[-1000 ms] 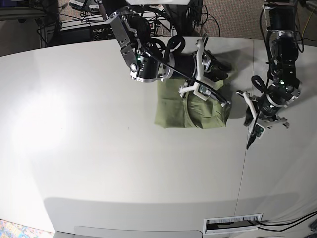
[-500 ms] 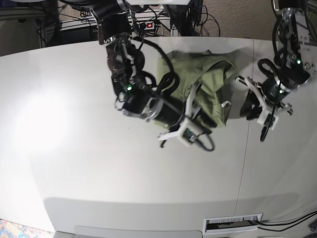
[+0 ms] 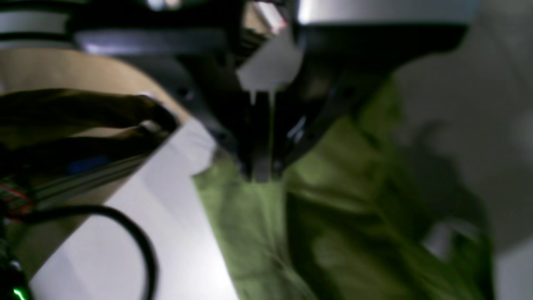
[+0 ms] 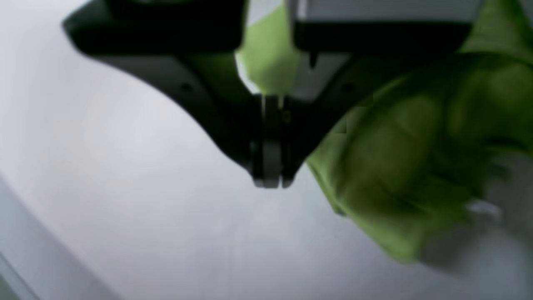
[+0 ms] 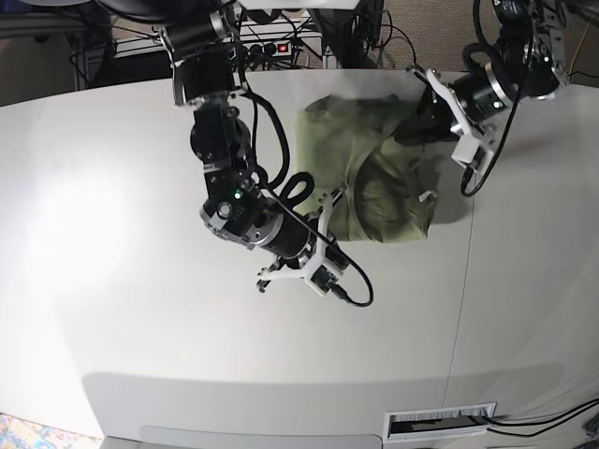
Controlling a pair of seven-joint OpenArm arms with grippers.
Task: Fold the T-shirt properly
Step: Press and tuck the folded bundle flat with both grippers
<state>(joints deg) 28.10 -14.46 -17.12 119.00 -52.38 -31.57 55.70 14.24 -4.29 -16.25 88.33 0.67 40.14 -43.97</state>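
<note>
**A:** Since a moment ago the right gripper (image 5: 329,213) has swung down to the near left edge of the T-shirt (image 5: 374,173), and the left gripper (image 5: 418,122) has come up to the far right corner. The shirt, already rumpled before, lies much the same.

**B:** Where is it now?

**A:** On the white table (image 5: 112,281), toward the far side, between the two arms, partly folded and rumpled.

**B:** And the jaws?

**A:** Both pairs are fully closed. In the left wrist view the tips meet right at the cloth's edge; whether a fold is pinched, I cannot tell. In the right wrist view the closed tips show bare table below, cloth beside them; nothing is visibly held.

**B:** So which step?

**A:** Taking hold of edges for another fold, I judge. Next calls for a sure pinch on both sides, then an even lift.
</note>
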